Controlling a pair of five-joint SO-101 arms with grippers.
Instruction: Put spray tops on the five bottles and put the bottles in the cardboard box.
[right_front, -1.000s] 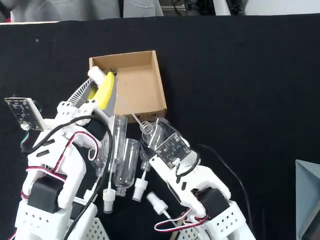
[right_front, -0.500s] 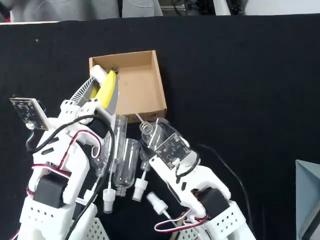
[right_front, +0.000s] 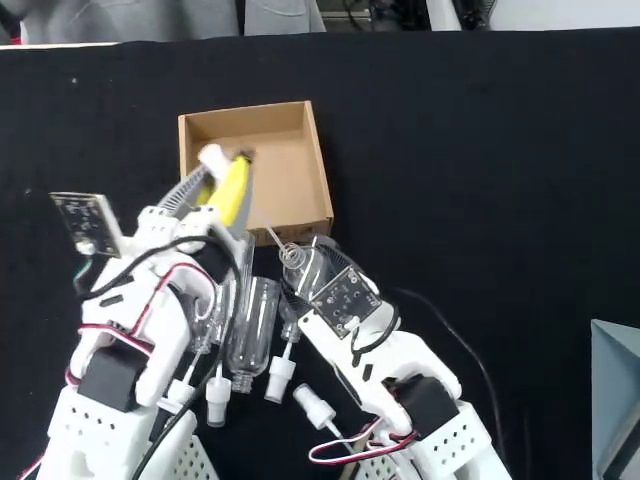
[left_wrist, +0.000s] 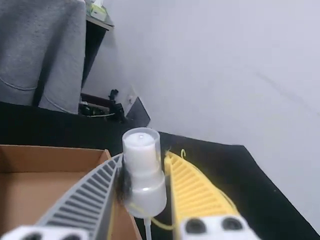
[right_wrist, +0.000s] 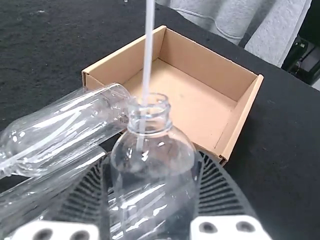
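The spray top (left_wrist: 143, 175) sits clamped between the grey and yellow fingers of the left gripper (left_wrist: 143, 159), its clear cap uppermost. In the high view it hangs over the near-left part of the cardboard box (right_front: 300, 135), raised above it. Its thin white tube (right_wrist: 146, 60) slants down from the head and passes through the open neck of a clear bottle (right_wrist: 150, 175). The head is well clear of that neck. The right gripper (right_wrist: 152, 161) is closed on the bottle's body, one finger on each side. It holds the bottle neck-up just beside the box's near wall.

Two more bottles (right_wrist: 60, 125) lie on their sides beside the held one, their bases toward the box. Nearer the arms' bases, three loose spray tops (right_front: 279, 376) lie on the black table (right_front: 480, 150), close to those bottles' necks.
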